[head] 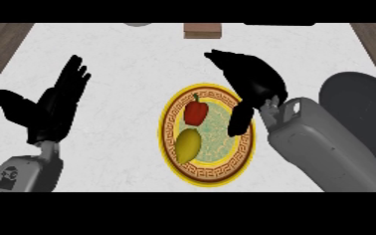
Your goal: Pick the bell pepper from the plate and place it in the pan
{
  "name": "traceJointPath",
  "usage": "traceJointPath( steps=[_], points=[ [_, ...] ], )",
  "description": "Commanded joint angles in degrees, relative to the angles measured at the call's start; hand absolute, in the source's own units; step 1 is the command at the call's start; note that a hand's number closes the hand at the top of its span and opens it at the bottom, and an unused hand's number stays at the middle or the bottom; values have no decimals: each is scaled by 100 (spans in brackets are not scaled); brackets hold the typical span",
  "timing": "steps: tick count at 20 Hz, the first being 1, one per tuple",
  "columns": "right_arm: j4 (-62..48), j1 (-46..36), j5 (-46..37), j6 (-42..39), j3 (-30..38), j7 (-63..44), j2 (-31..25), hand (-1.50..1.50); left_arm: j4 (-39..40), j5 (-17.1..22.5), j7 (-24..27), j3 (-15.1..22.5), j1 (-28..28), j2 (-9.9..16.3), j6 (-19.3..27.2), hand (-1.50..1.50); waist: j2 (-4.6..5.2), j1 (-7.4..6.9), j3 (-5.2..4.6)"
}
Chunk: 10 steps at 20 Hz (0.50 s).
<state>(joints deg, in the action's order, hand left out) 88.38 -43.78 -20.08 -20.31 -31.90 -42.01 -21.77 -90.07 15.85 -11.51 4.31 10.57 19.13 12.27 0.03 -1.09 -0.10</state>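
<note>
Pepper point(195, 111) red, small, with a thin dark stem at its upper end, lying on the upper left part of a gold-rimmed plate point(214, 176) with a pale green patterned centre. Just below it on the same plate, a yellow fruit point(187, 144), oval and tapering; whether touching the pepper, hard to tell.

Right hand point(249, 82) above the plate's upper right rim, fingers curved and relaxed, thumb hanging down over the plate's right side, closed on nothing, apart from the pepper. Part of the plate's right rim hidden behind that thumb and the hand.

Left hand point(55, 104) near the left edge, spread flat with fingers up, resting, well apart from the plate.

Pan point(352, 102) dark and rounded at the right edge, cut off by the frame and partly covered by the right forearm; handle not to be made out.

At the top edge, a brown block point(201, 30) and a grey round shape point(137, 24), both cropped, neither identifiable. White counter point(125, 64) throughout.
</note>
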Motion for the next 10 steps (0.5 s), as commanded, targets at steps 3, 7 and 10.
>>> traceJointPath(
  steps=[3, 7, 10],
  points=[
    [-192, -211, 366, -1189, -130, -755, 466, -150, 159, -66, 325, -96, -269, -49, -176, 0, -11, 79, 5],
    [-234, -140, -150, -1334, -251, -710, 723, -150, -32, -93, 270, -142, -417, -141, -235, 0, -9, 76, 8],
    [-219, -260, -581, -1419, -730, -1080, 844, -150, 133, -188, -168, -141, 129, -102, -61, 0, -8, 108, 8]
  ],
)
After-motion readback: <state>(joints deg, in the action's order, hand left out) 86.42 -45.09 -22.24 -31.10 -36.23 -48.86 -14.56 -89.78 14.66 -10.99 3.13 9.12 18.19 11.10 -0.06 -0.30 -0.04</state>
